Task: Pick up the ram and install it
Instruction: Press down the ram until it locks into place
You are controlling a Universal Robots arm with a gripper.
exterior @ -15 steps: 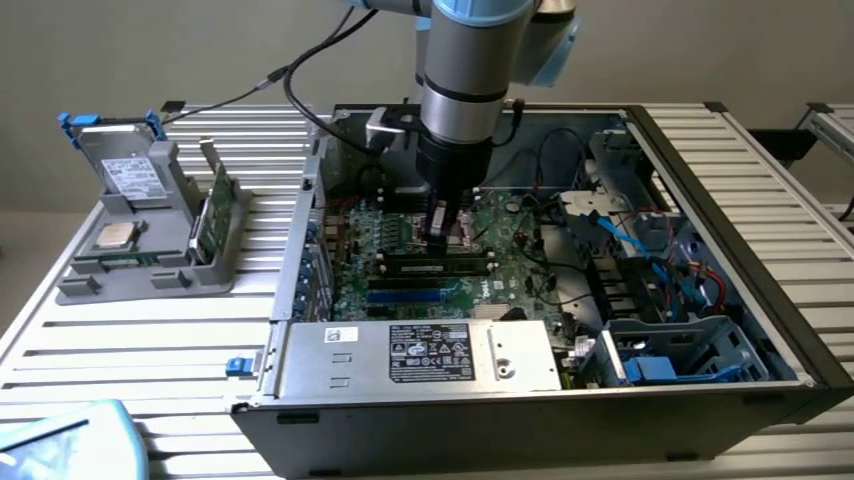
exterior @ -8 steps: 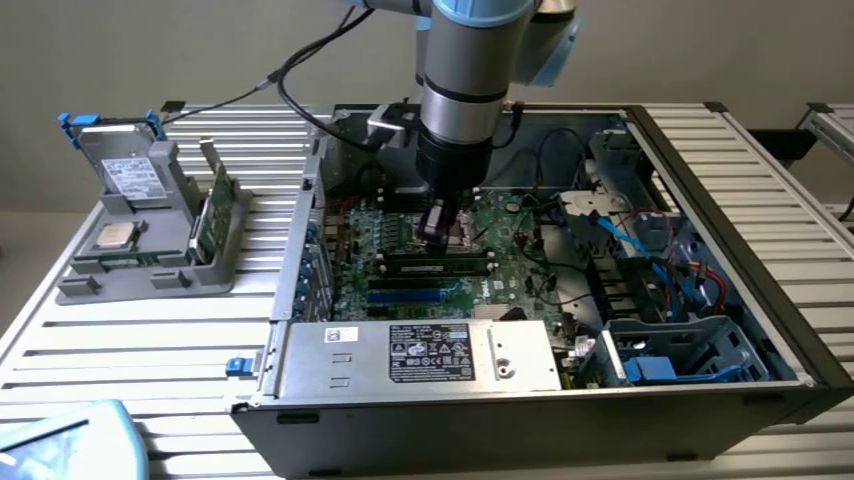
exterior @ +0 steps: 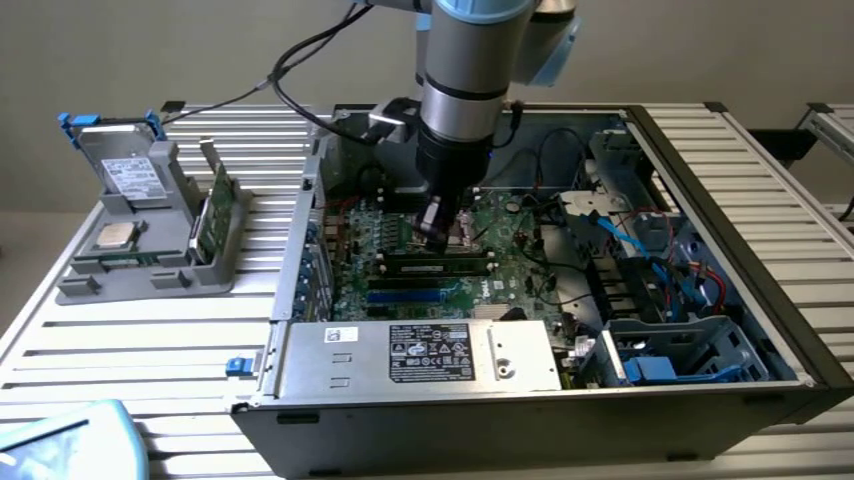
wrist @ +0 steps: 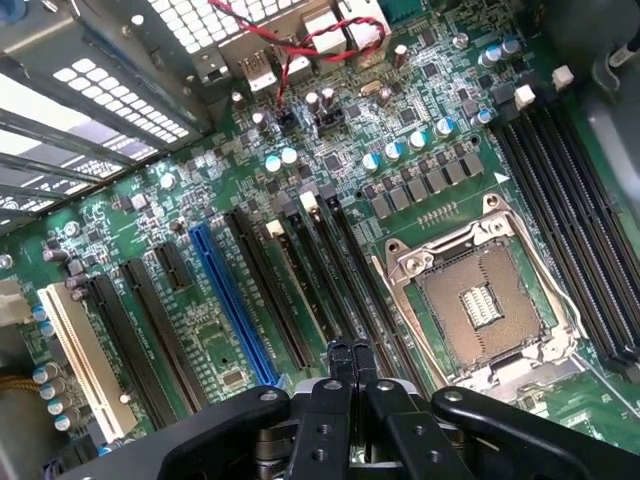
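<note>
My gripper [exterior: 438, 232] hangs low inside the open computer case [exterior: 747, 200], over the green motherboard [exterior: 514, 215]. Its black fingers are shut tip to tip, with nothing visible between them. A ram stick [exterior: 434, 267] with a pale label sits along a motherboard slot just in front of the fingertips. In the wrist view the shut gripper [wrist: 350, 352] points down at the long dark memory slots [wrist: 300, 270], beside the empty processor socket [wrist: 485, 300]. A second green stick [exterior: 214, 215] stands upright in the grey holder [exterior: 147, 275] outside the case, at the exterior view's left.
The grey holder also carries a boxy drive [exterior: 130, 175] and a square silver chip [exterior: 116, 236]. A metal power supply [exterior: 427, 352] spans the case front. Cables and a drive cage [exterior: 667, 350] crowd the case at the exterior view's right. Case walls ring the motherboard.
</note>
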